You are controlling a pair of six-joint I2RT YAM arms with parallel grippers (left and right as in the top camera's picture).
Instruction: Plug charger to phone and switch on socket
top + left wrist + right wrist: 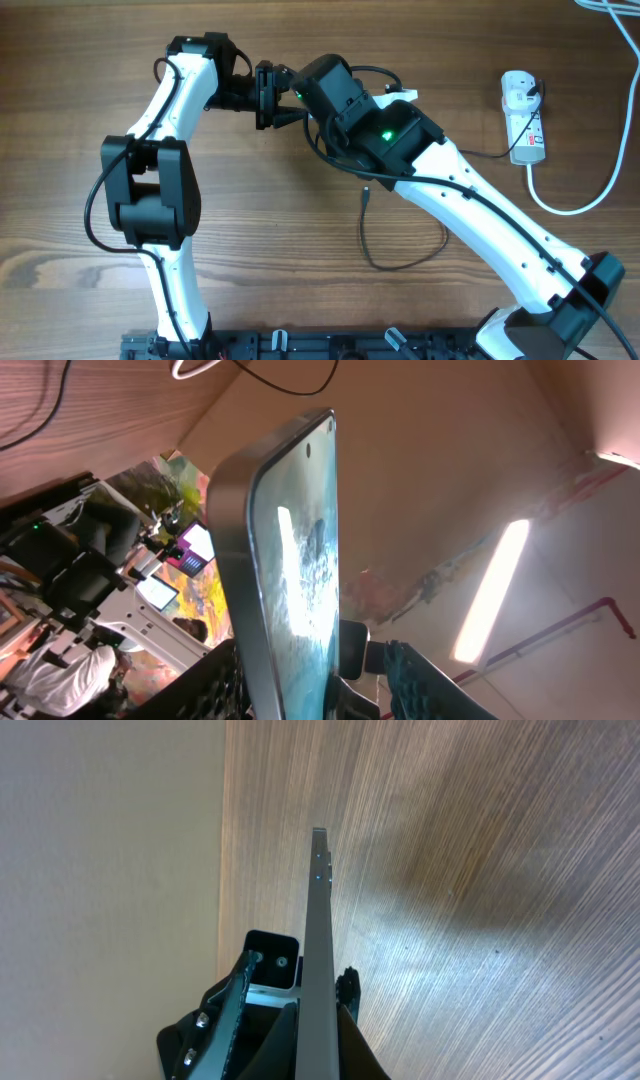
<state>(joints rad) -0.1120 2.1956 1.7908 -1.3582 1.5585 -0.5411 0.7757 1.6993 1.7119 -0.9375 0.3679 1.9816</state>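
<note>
A: Phone loc?
B: phone [318,940] seen edge-on in R gripper [305,995]; R fingers pinched narrow on its thin body, one on each face; from overhead it's hidden betw. the two wrists, over far-centre of table [300,250].
A: L side?
B: L gripper [268,97] nose-to-nose w/ R; in L wrist view the teal screen stands betw. L fingers [350,650]; one pad right by the glass; can't tell if they clamp or only straddle.
A: Charger?
B: charger [366,198] loops on table by R forearm; connector tip lies free, well apart from phone.
A: Socket?
B: socket [525,120] near far R edge; white cord [580,205] curls off beside it; switch too small to read.
</note>
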